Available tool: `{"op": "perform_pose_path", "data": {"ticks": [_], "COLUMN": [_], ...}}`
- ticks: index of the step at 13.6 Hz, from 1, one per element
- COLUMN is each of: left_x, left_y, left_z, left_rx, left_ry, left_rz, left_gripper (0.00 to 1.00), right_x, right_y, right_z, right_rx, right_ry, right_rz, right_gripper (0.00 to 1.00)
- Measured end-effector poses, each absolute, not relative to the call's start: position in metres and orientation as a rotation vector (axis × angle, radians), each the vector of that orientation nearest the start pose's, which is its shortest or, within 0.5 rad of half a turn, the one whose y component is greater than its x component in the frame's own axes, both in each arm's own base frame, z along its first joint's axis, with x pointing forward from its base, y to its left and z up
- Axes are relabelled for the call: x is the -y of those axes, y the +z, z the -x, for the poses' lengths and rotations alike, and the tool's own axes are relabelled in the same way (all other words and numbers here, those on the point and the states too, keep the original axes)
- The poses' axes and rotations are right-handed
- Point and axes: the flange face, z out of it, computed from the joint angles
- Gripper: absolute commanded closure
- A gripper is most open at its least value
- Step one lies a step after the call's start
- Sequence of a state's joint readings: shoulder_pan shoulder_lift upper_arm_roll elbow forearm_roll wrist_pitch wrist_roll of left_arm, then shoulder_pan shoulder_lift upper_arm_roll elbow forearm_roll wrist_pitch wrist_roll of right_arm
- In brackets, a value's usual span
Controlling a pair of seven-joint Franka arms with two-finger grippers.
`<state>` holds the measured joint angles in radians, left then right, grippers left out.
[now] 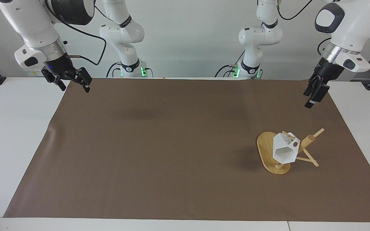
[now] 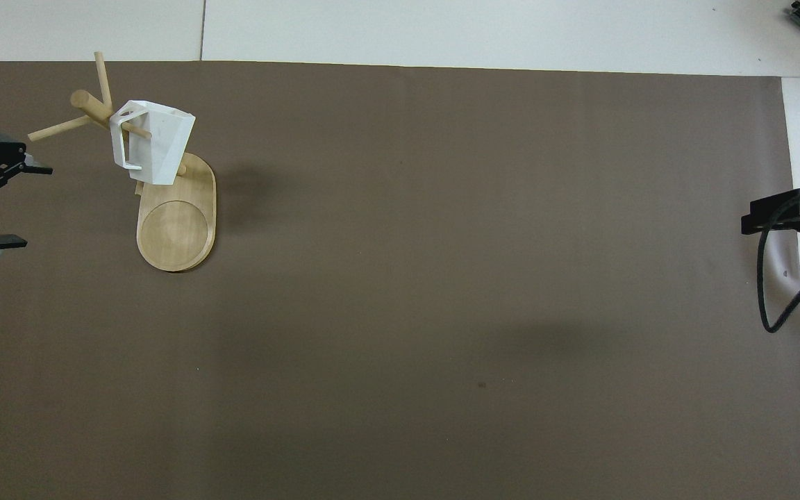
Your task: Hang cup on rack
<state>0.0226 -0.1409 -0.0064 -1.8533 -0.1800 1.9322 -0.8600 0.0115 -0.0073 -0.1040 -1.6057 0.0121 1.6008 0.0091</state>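
Black and empty, the left gripper (image 1: pixel 313 96) hangs with its fingers apart over the edge of the brown mat (image 1: pixel 172 144) at the left arm's end of the table (image 1: pixel 11 128), well clear of the rack (image 1: pixel 276 157). The white cup (image 1: pixel 284 150) hangs by its handle on one of the rack's pegs, tilted, above the oval wooden base. At the right arm's end, the right gripper (image 1: pixel 72 81) waits over the mat's edge, its fingers also apart and empty.
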Motion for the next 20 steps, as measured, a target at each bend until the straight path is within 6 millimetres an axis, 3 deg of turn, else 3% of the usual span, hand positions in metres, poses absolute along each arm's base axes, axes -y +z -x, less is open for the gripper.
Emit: {"op": "perform_pose_path", "data": {"ticks": [6,10,13,20], "left_x": [0.008,0.018,0.031,0.035], "left_y": [0.633,0.653,0.655,0.651], "left_z": [-0.526,-0.523,-0.522,-0.522], "left_rx": [0.592,0.239,0.115,0.047], "left_ry": [-0.197,-0.09,-0.06,-0.02], "left_rz": [3.141,3.151,3.154,3.152], "left_gripper": [0.0,0.0,0.0,0.0], "right_x": [0.05,0.05,0.05,0.05], "right_y": [0.615,0.615,0.615,0.615], "right_z": [-0.552,-0.552,-0.552,-0.552], "right_rx": [-0.159,-0.159,-0.159,-0.159], "right_ry": [-0.004,-0.004,-0.004,-0.004], "right_rz": [3.125,3.125,3.125,3.125], "right_gripper": [0.0,0.0,0.0,0.0]}}
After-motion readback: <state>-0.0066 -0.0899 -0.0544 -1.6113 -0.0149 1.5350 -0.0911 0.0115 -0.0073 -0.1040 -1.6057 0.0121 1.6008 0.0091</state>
